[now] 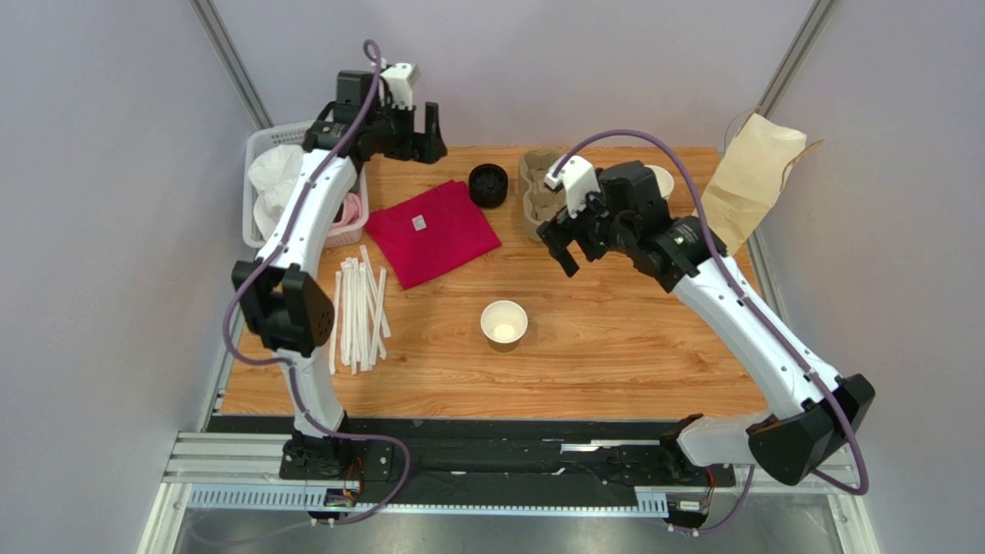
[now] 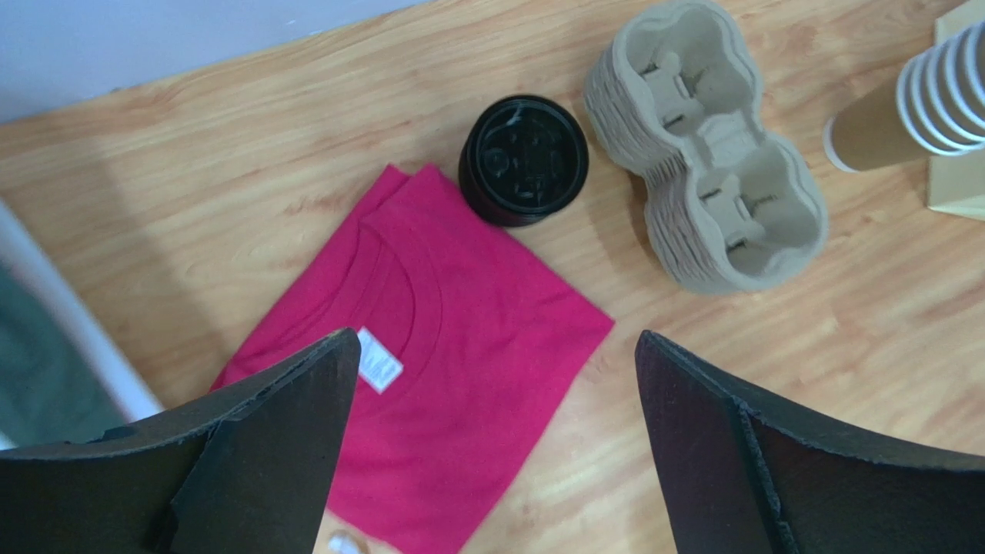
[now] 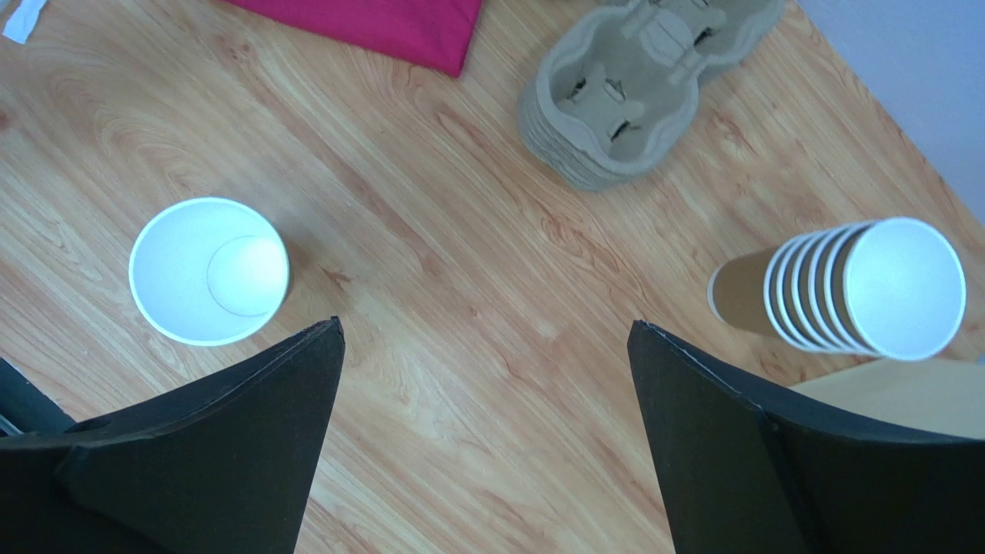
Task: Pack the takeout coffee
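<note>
Takeout coffee cup [image 1: 504, 324] stands upright and alone on the bare near-middle of the bench [image 1: 624, 358], lidless and white inside. It looks empty, though that is hard to tell. The right claw [image 3: 486, 439] hangs above the bench, to the far right of the cup, jaws spread wide and holding nothing. The left claw [image 2: 497, 439] is just as wide and empty, high over the far-left part beside the basket [image 1: 260, 150].

I judge the packing barely begun: a cup is set out but not capped. The next move probably calls for a lid from the black lid stack [image 2: 524, 158], pressed squarely on the rim. After that the cup goes into the pulp carrier [image 2: 705, 150] or the paper bag [image 1: 749, 173].

Room around the cup is open on every side. The lids sit just beside the red shirt [image 1: 434, 231] and near the carrier, so the approach there is tighter. The paper straws [image 1: 361, 312] lie to the left, and the stack of cups [image 3: 856, 289] stands by the bag at the far-right edge.
</note>
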You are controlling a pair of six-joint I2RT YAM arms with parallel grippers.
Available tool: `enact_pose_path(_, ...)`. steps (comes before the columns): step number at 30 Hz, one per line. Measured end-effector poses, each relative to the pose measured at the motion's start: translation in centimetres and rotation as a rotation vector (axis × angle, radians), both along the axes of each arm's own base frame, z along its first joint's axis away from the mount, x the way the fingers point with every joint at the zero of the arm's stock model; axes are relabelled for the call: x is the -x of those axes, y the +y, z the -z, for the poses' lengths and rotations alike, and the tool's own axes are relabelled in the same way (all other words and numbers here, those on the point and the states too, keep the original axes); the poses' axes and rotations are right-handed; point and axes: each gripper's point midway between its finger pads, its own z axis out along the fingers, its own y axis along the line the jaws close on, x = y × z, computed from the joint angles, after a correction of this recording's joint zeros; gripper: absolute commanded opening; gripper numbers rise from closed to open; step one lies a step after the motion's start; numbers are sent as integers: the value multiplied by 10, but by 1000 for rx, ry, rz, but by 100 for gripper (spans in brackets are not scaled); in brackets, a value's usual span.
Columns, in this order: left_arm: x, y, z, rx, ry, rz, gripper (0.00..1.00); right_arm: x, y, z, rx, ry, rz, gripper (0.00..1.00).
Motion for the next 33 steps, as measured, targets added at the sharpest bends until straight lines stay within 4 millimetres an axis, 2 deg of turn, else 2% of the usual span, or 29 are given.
enact_pose_path(3,-25,-21,24,-26,20,0,91,6,-20,1,-12,5,41,100)
enact_pose_path(7,-49,-42,58,-66,46,-8,84,8,-31,5,-30,26,68,100)
enact_pose_path(9,-59,-50,76,-85,57,-14,76,7,-36,11,-33,45,84,100)
enact_pose_path(11,-68,-56,95,-101,70,-22,69,7,-39,16,-34,63,95,100)
enact_pose_path(17,-85,-63,143,-128,109,-36,59,5,-41,22,-46,91,103,100)
enact_pose_path(20,-92,-65,156,-130,107,-39,58,4,-39,28,-45,111,98,100)
enact_pose_path(25,-105,-67,166,-129,85,-47,54,1,-35,38,-39,145,91,100)
enact_pose_path(33,-116,-72,178,-128,62,-52,52,0,-33,40,-47,158,88,100)
